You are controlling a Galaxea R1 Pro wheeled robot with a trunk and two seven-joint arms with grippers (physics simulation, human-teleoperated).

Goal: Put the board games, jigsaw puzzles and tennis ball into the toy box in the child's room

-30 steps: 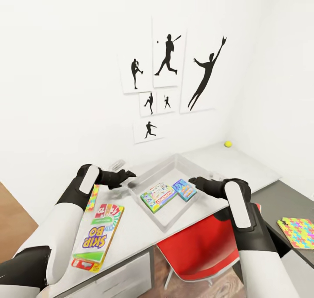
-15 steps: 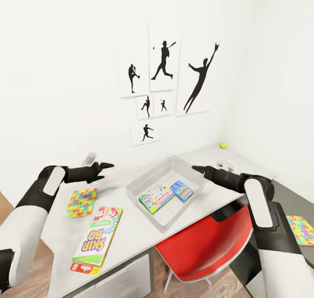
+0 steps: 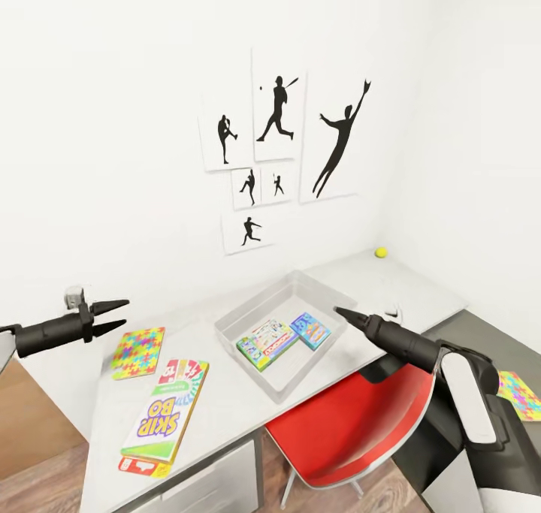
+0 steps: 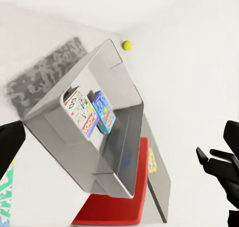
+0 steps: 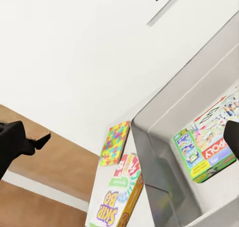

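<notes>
We log the toy box [image 3: 279,325] at frame centre on the table [image 3: 225,400], holding two games [image 3: 284,338]. Skip-Bo [image 3: 158,419] and puzzle [image 3: 139,351] lie lower left; ball [image 3: 381,252] upper right. Left end effector [image 3: 113,314] fingers apart; right end effector [image 3: 342,314] fingers apart.

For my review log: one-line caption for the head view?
Both grippers hover empty beside the toy box holding two board games; Skip-Bo game waits outside.

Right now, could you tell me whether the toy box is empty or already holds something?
Not empty: the toy box holds two board games lying flat on its bottom, the Monopoly box beside the blue one.
</notes>
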